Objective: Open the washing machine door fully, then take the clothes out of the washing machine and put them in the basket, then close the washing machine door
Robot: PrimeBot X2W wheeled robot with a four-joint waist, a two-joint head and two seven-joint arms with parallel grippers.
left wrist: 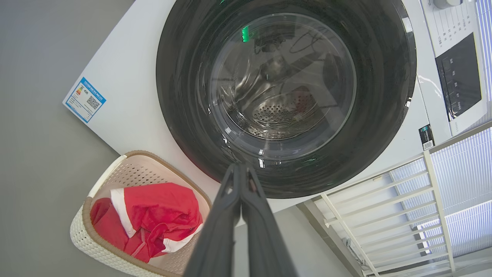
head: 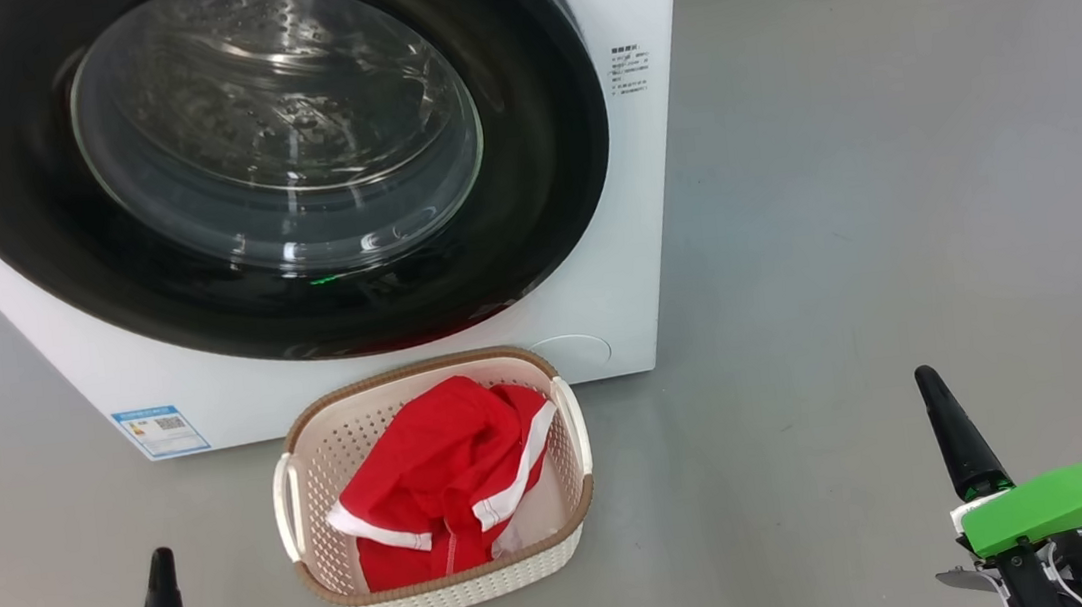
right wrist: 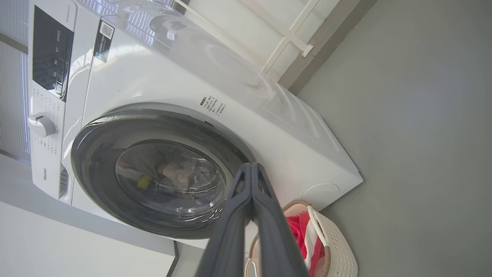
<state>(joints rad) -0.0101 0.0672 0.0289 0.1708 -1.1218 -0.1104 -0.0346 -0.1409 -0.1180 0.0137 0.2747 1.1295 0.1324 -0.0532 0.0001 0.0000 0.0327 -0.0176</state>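
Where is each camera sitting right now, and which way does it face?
Head view: on the robot's head, facing forward and down at the washing machine door and the basket holding the clothes; left gripper lower left, right gripper lower right.
Left wrist view: on the left wrist, looking along its shut gripper at the door's black rim.
Right wrist view: on the right wrist, looking along its shut gripper at the door obliquely.
Both wrist views share door, basket, clothes.
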